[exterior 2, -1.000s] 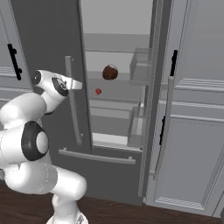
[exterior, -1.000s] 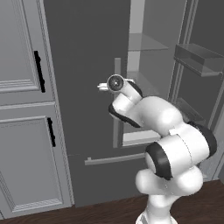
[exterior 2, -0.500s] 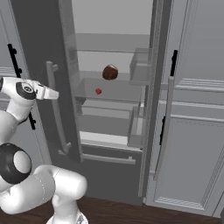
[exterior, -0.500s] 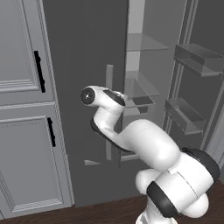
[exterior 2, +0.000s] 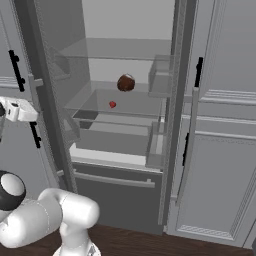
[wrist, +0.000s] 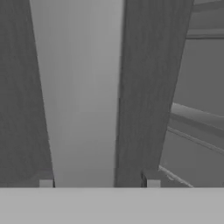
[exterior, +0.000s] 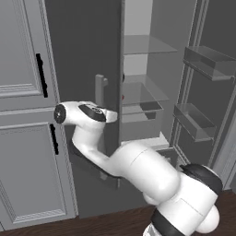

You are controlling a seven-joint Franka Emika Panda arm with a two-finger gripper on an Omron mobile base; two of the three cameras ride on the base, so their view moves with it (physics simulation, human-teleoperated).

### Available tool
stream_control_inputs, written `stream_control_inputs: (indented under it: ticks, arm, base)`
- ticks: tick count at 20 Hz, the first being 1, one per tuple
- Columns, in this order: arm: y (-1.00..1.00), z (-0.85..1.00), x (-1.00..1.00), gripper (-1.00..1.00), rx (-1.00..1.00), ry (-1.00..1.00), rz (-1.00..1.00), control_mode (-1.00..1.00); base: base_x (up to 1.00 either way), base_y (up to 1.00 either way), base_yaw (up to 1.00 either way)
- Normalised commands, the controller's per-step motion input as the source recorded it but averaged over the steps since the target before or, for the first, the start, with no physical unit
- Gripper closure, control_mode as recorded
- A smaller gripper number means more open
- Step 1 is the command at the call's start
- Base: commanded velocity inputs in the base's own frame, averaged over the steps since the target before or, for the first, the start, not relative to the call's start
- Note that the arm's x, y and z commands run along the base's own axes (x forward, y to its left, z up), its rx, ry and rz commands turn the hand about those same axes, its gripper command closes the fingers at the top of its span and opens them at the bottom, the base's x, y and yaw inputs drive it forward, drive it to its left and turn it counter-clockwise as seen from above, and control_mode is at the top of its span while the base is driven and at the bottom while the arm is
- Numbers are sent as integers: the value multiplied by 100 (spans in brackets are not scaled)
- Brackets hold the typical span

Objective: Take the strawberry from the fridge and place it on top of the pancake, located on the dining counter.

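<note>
Right base view: the fridge (exterior 2: 170,125) stands open, its long axis upright. The strawberry (exterior 2: 112,104) lies on a glass shelf (exterior 2: 135,107), well beyond the end effector (wrist: 99,183), whose fingers (wrist: 152,180) stand apart astride the upright door handle (wrist: 81,92), gripping nothing visibly.

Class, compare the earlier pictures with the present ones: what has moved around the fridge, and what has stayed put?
The arm has swung the fridge's left door wide open, pulling its handle outward. The gripper's jaws now stand apart around that handle. The strawberry and the dark round lump remain on their glass shelf; the right door stayed open.
</note>
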Motion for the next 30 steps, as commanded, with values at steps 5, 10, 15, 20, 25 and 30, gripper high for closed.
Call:
stream_control_inputs:
  ticks: [5, 10, 15, 20, 25, 30]
  arm:
    - [62, 0, -10, -100, -4, -2, -1, -100]
    - [26, 0, -78, -100, 1, 0, 0, -100]
    - [-61, 3, -100, -100, 20, -2, 2, -100]
    - [-100, 34, -76, -100, 57, 0, 5, -100]
    - [-100, 24, -44, -100, 77, 3, 10, -100]
    - [-100, -2, 66, -100, 87, 10, 0, -100]
  base:
    - [0, 0, 0]
    - [0, 0, 0]
    - [0, 0, 0]
    - [0, 0, 0]
    - [0, 0, 0]
    - [0, 0, 0]
